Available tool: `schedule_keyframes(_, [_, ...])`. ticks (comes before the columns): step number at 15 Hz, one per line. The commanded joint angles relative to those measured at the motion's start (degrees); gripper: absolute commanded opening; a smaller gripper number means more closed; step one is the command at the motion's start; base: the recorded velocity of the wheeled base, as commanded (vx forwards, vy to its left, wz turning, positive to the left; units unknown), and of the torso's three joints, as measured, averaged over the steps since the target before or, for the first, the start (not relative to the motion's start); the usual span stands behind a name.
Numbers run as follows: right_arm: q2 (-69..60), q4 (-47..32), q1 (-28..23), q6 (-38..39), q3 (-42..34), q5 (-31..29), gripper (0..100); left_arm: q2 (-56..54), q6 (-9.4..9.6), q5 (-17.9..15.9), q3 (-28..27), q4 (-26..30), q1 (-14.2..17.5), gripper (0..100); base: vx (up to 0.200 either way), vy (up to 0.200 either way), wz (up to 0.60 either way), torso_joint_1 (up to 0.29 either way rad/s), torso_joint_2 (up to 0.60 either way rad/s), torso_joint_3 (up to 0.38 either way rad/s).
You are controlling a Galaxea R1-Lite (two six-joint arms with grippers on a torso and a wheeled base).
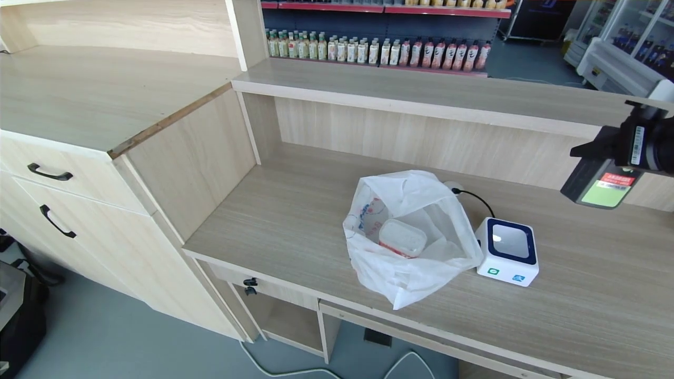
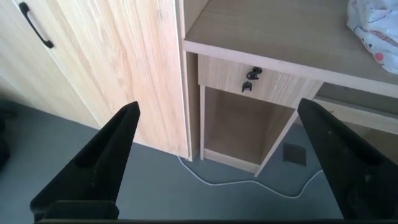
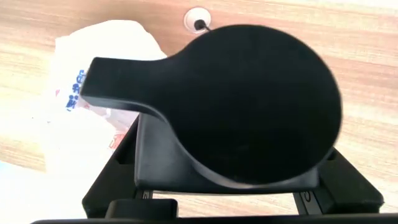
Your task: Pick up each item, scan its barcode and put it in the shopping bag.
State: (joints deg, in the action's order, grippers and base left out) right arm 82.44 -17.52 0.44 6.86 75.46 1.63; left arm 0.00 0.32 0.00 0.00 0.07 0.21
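The right tool hangs above the far right of the tabletop, clamped on a dark flat item with a red and green label. It is well apart from the white shopping bag, which stands mid-tabletop with a white tub inside and the white scanner touching its right side. The left tool is spread wide, holding nothing, higher than the tabletop near the tabletop's near left corner.
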Motion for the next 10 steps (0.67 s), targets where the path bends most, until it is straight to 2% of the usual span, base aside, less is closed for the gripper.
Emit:
schedule_keyframes(1, [0.35, 0.29, -1.23, 2.54, -2.6, 0.74, 0, 0.0, 0.03, -0.09, 0.0, 0.01, 0.06, 100, 0.0, 0.0, 0.0, 0.0, 0.0, 0.0])
schedule_keyframes(6, [6.24, 4.42, -3.16, 8.52, -4.09, 1.09, 0, 0.0, -0.05, 0.0, 0.0, 0.01, 0.06, 100, 0.0, 0.0, 0.0, 0.0, 0.0, 0.0])
schedule_keyframes(10, [9.22, 4.69, -3.25, 9.57, -7.43, 0.92, 0, 0.0, -0.05, 0.0, 0.0, 0.01, -0.03, 100, 0.0, 0.0, 0.0, 0.0, 0.0, 0.0])
